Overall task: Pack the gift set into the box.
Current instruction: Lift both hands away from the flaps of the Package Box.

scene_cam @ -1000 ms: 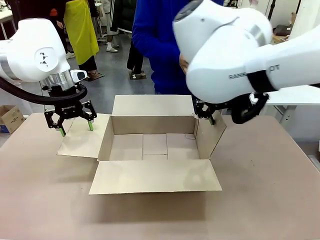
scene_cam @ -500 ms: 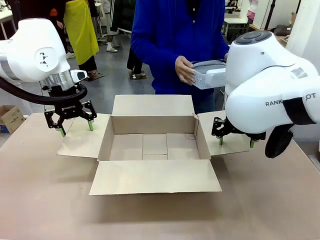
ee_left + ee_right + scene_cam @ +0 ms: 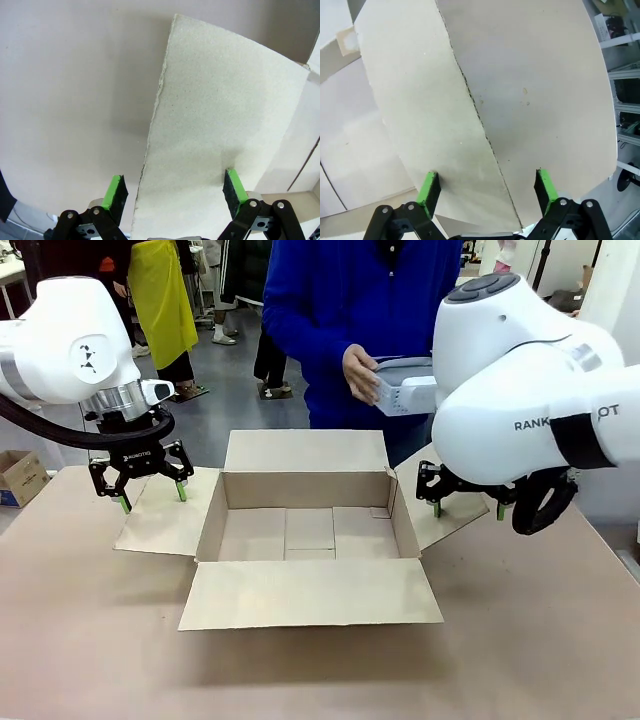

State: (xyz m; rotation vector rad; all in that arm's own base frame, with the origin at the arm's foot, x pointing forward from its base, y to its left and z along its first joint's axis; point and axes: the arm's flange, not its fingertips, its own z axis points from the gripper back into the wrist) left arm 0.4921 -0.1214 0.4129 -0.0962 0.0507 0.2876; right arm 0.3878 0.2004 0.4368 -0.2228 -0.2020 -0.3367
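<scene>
The brown cardboard box (image 3: 308,530) stands open and empty at the table's middle, all four flaps spread outward. My left gripper (image 3: 149,494) hangs open just over the left flap (image 3: 215,130), its green pads (image 3: 115,192) straddling the flap's edge. On the other side, my right gripper (image 3: 467,506) is open above the right flap (image 3: 435,120), which slopes up slightly. Behind the box a person in blue holds the gift set's grey perforated tray (image 3: 405,388) in both hands, partly hidden by my right arm.
A small cardboard carton (image 3: 20,475) sits on the floor at the far left. The brown tabletop (image 3: 520,640) lies bare in front of and beside the box. My bulky right arm (image 3: 520,390) covers the far right.
My right arm swung from over the box's back right corner out to the right flap, folding it down. The person brought the grey tray into sight. My left arm stayed still.
</scene>
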